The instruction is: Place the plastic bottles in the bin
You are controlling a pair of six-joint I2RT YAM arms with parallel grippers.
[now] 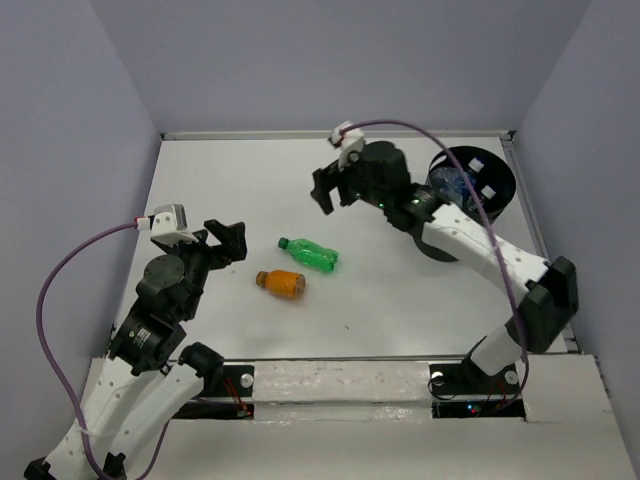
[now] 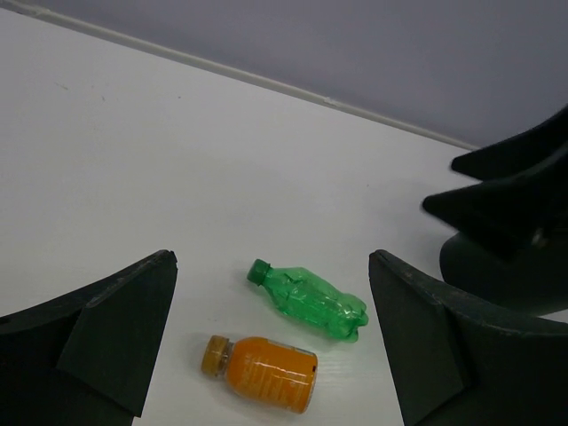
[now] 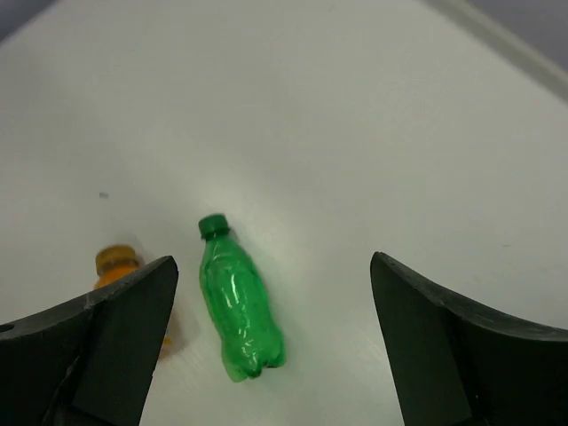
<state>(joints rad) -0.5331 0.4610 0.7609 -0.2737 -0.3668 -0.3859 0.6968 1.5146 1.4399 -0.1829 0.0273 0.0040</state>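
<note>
The white table (image 1: pixel 240 180) is walled at the back and on both sides, with bare surface all around its middle. In the far right corner stands the black bin (image 1: pixel 505 185), upright and close to the right edge, with white patches inside its mouth. Clear plastic with some blue shows inside it, though how many bottles lie there cannot be told. The right arm's forearm crosses in front of the bin's near side.

The right gripper (image 1: pixel 328 190) hangs over the table left of the bin, its jaws spread wide and holding nothing. The left gripper (image 1: pixel 228 240) hovers near the left middle of the table, its fingers likewise wide apart and empty, aimed toward the two bottles.

Those two bottles lie on their sides near the table's centre, well apart from every edge and from the bin. The green bottle (image 1: pixel 308 254) has its long axis running roughly left to right, with its cap toward the left and slightly toward the back wall and its base toward the right. The orange bottle (image 1: pixel 282 282) lies just beside it on the near-left side, close but not touching, almost parallel to it, its yellow cap pointing left toward the left gripper.
</note>
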